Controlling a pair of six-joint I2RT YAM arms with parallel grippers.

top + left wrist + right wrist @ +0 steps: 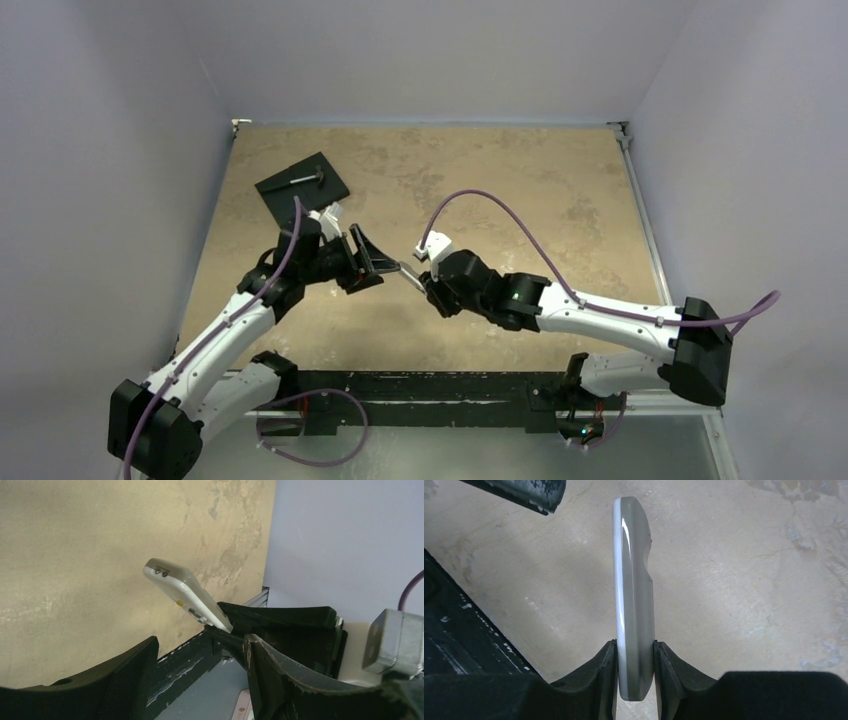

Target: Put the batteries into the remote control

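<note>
My right gripper (421, 277) is shut on the remote control (409, 268) and holds it above the table near the middle. In the right wrist view the remote (634, 590) stands edge-on, white front to the left and grey back to the right, pinched at its near end between the two pads of the gripper (635, 665). My left gripper (368, 258) is open and empty just left of the remote. In the left wrist view the remote (182, 592) juts up to the left, beyond the open gripper (200, 680). The batteries are not in view.
A black square slab (315, 195) lies at the table's far left with a small grey hammer-like tool (305, 179) on it. The black base rail (420, 390) runs along the near edge. Walls close in the table on three sides.
</note>
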